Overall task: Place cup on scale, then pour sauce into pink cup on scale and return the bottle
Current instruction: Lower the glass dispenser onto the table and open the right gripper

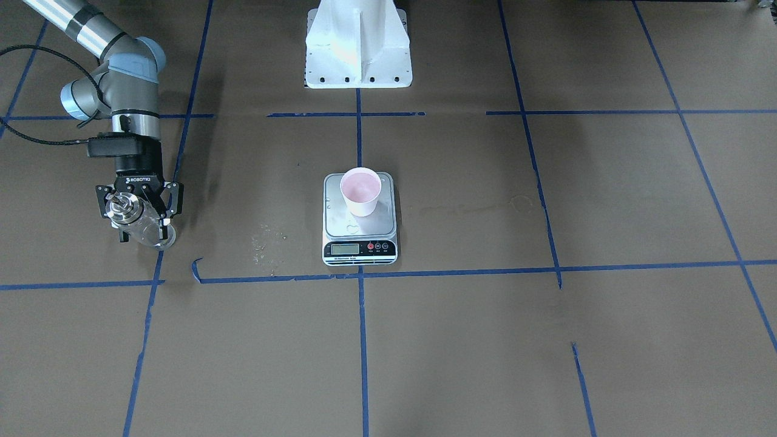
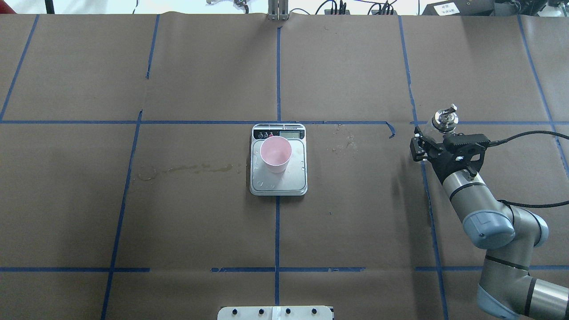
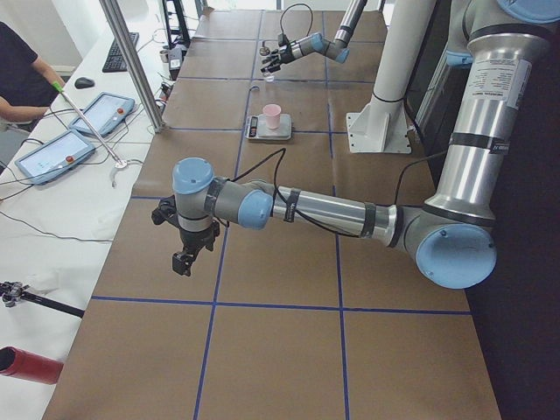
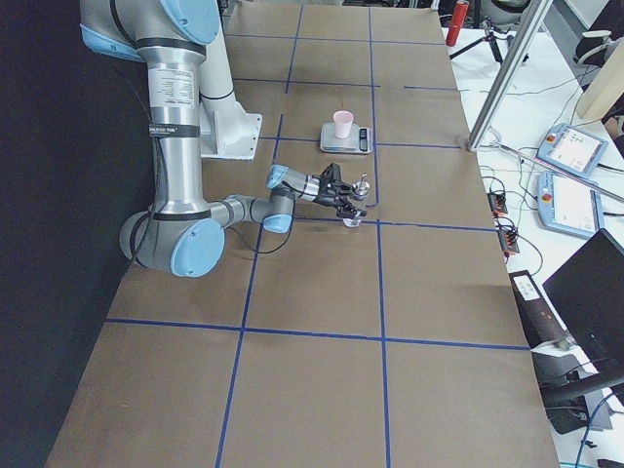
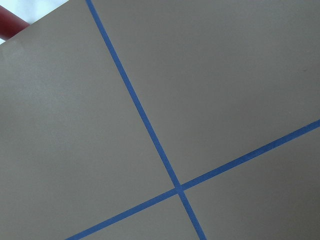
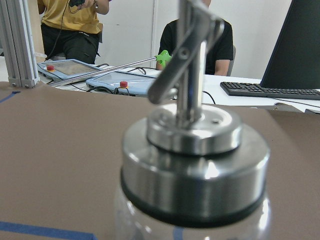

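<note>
**Edges and room.** The scale (image 2: 278, 180) lies at the middle of the desk (image 2: 200, 222), astride a blue tape line (image 2: 277, 231). Its display strip faces the far side. The right pincer (image 1: 143, 226) is well apart from it, out towards the right of the desk, beside another tape line. Between the two lies brown paper carrying wet marks (image 2: 344, 142). A longer stain (image 2: 186, 169) is noted left of the scale. The far edge of the desk is well beyond the bottle (image 1: 125, 208).

**Task items.** The bottle is held by the right pincer, whose fingers are closed against the glass body below the cap. The long axis of the bottle is upright, with the metal cap uppermost. The thin spout (image 2: 451, 108) rises from the cap at a slant, towards the far right. The cup (image 2: 275, 153) stands upright, mouth up, about the middle of the scale's platform and within its edges.

**Hidden or unclear.**
- It cannot be told whether the bottle's base touches the desk.
- The sauce level in the glass cannot be made out.
- It cannot be told whether the cup holds liquid.
- The display reading is too small to read.
- The left pincer (image 3: 184, 260) is seen only from the left-end camera, hanging above the left part of the desk towards the far edge. Its opening cannot be told.
- The left wrist view shows only paper, crossed tape lines and a red object (image 5: 9, 26) cut off at the corner.
</note>
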`<state>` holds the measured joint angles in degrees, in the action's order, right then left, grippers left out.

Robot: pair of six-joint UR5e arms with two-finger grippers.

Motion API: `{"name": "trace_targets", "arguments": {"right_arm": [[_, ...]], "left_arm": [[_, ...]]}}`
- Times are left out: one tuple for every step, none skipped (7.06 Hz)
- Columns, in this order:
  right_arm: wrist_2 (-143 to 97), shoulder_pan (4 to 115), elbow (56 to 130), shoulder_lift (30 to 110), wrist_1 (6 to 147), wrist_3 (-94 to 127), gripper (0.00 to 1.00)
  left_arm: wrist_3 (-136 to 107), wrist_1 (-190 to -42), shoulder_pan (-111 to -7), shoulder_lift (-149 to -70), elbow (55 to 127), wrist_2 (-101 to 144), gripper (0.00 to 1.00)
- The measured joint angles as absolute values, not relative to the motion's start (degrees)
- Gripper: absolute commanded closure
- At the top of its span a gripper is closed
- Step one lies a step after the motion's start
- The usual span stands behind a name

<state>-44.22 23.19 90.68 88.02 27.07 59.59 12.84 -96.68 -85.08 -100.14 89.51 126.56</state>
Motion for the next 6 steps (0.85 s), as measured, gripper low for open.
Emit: {"name": "trace_targets", "arguments": {"right_arm": [[-44.3,23.2,90.7,87.9,27.0,59.6,0.28],[-44.3,23.1,90.6,87.6,27.0,59.6,0.17],[-44.2,23.1,90.5,87.5,27.0,59.6,0.01],[-44.2,23.0,90.5,87.4,26.9,59.7,0.00],[-44.2,23.0,90.5,87.4,26.9,59.7,0.00],[-44.3,23.0,90.7,87.4,26.9,59.6,0.00]], "left_arm": [[12.8,-96.7,-85.0,-100.2,89.5,126.6,0.00],[12.8,-96.7,-85.0,-100.2,89.4,126.6,0.00],[12.8,-96.7,-85.0,-100.3,89.3,126.6,0.00],[12.8,-96.7,-85.0,-100.3,89.3,126.6,0.00],[12.8,-96.7,-85.0,-100.3,89.3,126.6,0.00],[12.8,-96.7,-85.0,-100.4,89.2,126.6,0.00]]}}
